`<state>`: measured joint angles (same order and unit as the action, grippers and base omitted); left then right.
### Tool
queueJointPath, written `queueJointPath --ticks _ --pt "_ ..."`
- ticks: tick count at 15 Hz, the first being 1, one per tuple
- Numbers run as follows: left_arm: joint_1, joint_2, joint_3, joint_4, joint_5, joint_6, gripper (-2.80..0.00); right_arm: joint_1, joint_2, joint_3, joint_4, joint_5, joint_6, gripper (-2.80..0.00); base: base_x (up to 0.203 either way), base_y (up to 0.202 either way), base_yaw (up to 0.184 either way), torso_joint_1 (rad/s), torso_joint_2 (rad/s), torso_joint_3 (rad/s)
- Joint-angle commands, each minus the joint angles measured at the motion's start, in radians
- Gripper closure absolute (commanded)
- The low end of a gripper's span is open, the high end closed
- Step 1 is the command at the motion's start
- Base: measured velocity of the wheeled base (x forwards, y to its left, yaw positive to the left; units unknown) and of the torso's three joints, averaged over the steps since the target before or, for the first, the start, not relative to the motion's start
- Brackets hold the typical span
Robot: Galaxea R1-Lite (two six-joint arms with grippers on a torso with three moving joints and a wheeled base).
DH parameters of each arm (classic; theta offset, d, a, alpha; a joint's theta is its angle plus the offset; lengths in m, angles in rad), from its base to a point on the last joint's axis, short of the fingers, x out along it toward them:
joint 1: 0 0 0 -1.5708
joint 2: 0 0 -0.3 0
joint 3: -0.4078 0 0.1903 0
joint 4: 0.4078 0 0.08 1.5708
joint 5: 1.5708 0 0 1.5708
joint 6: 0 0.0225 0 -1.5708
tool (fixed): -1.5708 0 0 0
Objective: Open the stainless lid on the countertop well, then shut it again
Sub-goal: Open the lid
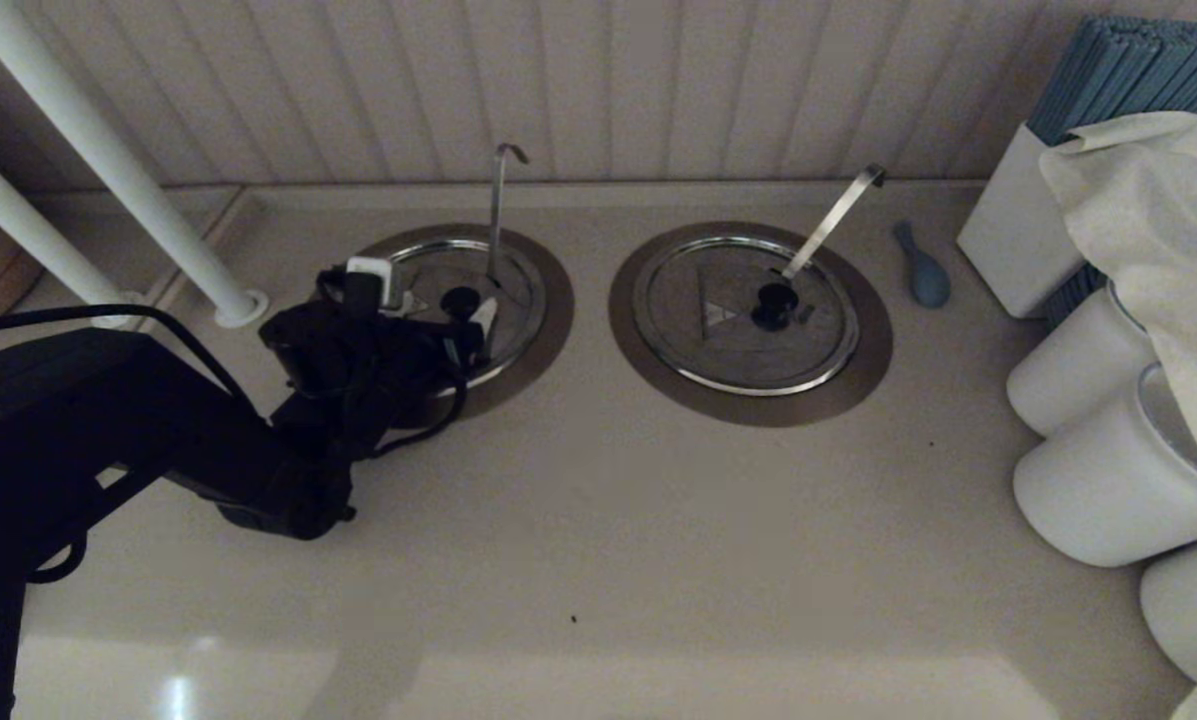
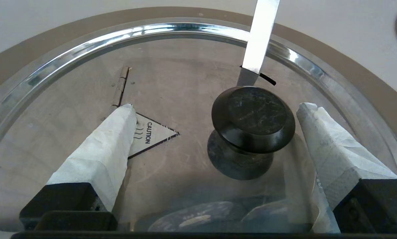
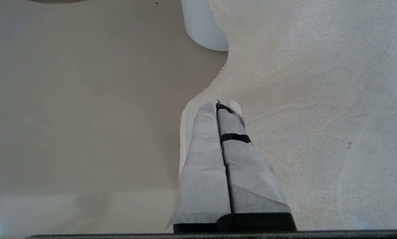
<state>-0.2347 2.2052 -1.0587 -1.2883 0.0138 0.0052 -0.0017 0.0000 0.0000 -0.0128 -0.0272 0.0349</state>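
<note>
Opening step, pre-grasp: left end effector [image 2: 215, 132] spread wide, straddling black knob [image 2: 253, 122] of closed stainless lid [image 1: 518, 290], frame centre-left. Next: clench on knob, lift. Right end effector [image 3: 223, 109] clenched empty beside cloth [image 3: 317, 99].

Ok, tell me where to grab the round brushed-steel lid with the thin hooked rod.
Grip the black knob on the round brushed-steel lid, coming from above: it stands proud on a narrow neck. The open left gripper already straddles it.
</note>
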Motion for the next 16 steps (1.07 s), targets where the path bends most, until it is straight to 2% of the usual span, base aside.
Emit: queueJointPath --ticks 1,3,5,6,11,14,16 --pt "0.004 -0.008 0.0 0.015 0.0 0.002 -2.8 0.0 0.001 0.0 -0.001 0.0 0.0 0.0 0.0 0.0 0.0 0.0 0.0 0.0" --pt "0.005 -0.03 0.0 0.067 0.0 0.034 -2.8 0.0 0.0 0.0 -0.001 -0.002 -0.001 0.0 0.0 0.0 0.0 0.0 0.0 0.0" --pt "0.005 -0.032 0.002 0.069 0.006 0.094 -2.8 0.0 0.0 0.0 -0.001 -0.002 0.0 0.0 0.0 0.0 0.0 0.0 0.0 0.0" --pt "0.003 -0.034 0.002 0.069 0.008 0.104 -2.8 0.0 0.001 0.0 -0.001 -0.001 0.0 0.0 0.0 0.0 0.0 0.0 0.0 0.0" --pt "0.003 -0.031 -0.029 0.069 0.024 0.108 -2.8 0.0 0.0 0.0 -0.001 0.0 0.0 0.0 0.0 0.0 0.0 0.0 0.0 0.0" --pt "0.003 -0.013 -0.077 0.06 0.1 0.11 -2.8 0.0 0.002 0.0 -0.001 -0.001 0.0 0.0 0.0 0.0 0.0 0.0 0.0 0.0" --pt "0.003 -0.013 -0.086 0.049 0.104 0.11 -2.8 0.0 0.001 0.0 -0.001 0.0 0.0 0.0 0.0 0.0 0.0 0.0 0.0 0.0"
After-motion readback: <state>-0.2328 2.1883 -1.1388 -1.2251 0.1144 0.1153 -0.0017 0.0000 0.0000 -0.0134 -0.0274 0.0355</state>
